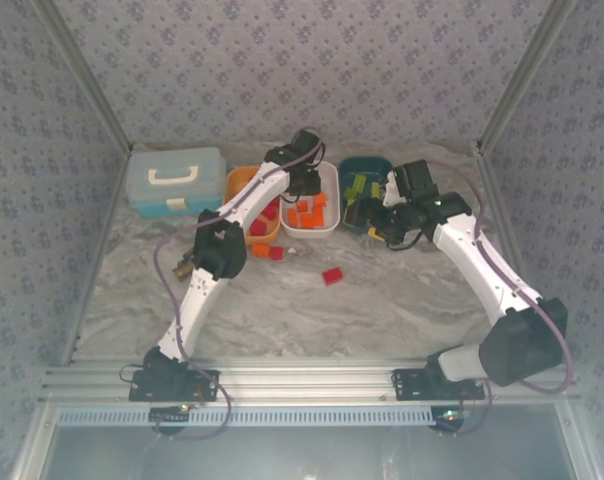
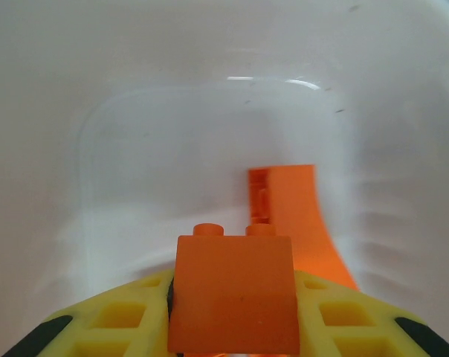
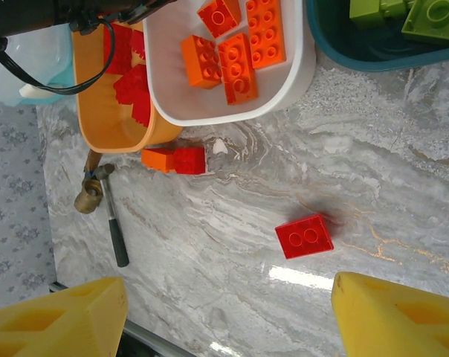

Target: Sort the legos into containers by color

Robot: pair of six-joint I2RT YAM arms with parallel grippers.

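Note:
My left gripper [image 2: 233,288] is shut on an orange lego [image 2: 234,312] and hangs low inside the white tray [image 2: 135,149], with another orange lego [image 2: 291,216] lying just ahead. From above, that gripper [image 1: 302,180] sits over the white tray [image 1: 331,190], which holds several orange legos. My right gripper [image 3: 228,320] stands open above the bare table, nothing between its fingers. A red lego [image 3: 305,236] lies just beyond it. An orange lego [image 3: 157,158] and a red lego [image 3: 189,159] rest side by side against the orange tray [image 3: 98,126]. Green legos [image 3: 433,18] lie in the teal tray [image 3: 343,56].
A light blue lidded case [image 1: 174,180] stands at the back left beside the orange tray [image 1: 237,180]. A thin black tool [image 3: 114,223] lies on the marble to the left of the loose legos. Open table lies between the trays and the arm bases.

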